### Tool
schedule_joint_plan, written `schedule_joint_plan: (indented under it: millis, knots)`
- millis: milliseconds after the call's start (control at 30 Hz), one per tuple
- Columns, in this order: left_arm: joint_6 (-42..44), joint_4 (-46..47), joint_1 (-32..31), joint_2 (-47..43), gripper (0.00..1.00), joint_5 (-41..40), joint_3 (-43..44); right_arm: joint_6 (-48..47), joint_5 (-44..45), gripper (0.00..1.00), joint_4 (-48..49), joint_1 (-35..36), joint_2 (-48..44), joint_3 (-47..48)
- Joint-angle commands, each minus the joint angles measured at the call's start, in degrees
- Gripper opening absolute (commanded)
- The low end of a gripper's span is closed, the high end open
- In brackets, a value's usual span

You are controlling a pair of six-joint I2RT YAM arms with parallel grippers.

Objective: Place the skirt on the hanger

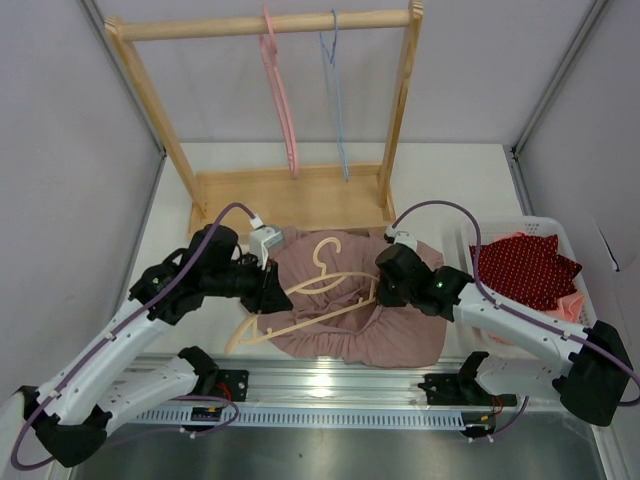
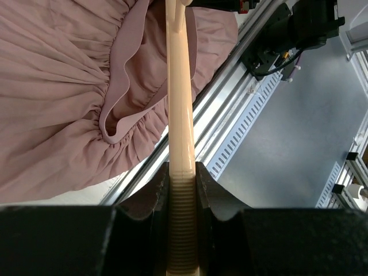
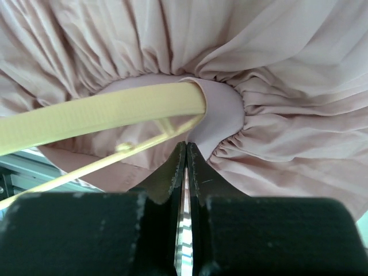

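Note:
A dusty pink skirt [image 1: 400,330] lies on the table's near middle. A cream hanger [image 1: 320,290] lies across it, hook pointing away. My left gripper [image 1: 275,290] is shut on the hanger's left arm; in the left wrist view the ribbed bar [image 2: 179,86] runs straight up from my jaws [image 2: 183,172] over the skirt [image 2: 57,86]. My right gripper [image 1: 385,290] is at the hanger's right end. In the right wrist view its jaws [image 3: 186,146] are closed at the waistband edge of the skirt [image 3: 276,69], and the hanger's end [image 3: 103,115] sits inside the waist opening.
A wooden rack [image 1: 265,25] stands at the back with a pink hanger [image 1: 280,100] and a blue hanger [image 1: 335,90] on it. A white basket [image 1: 560,225] at the right holds a red dotted cloth [image 1: 525,270]. An aluminium rail [image 1: 330,385] runs along the near edge.

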Motion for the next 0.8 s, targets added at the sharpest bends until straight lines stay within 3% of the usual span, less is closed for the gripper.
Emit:
schedule_joint_plan:
  millis: [0, 767]
  knots:
    - [-0.1, 7.8, -0.3, 0.2, 0.0, 4.0, -1.7, -0.8, 1.0, 0.04, -1.2, 0.8, -2.0, 4.1]
    - [-11.4, 37.6, -1.0, 9.0, 0.0, 7.5, -15.0, 0.6, 1.8, 0.0, -3.8, 5.1, -0.9, 6.9]
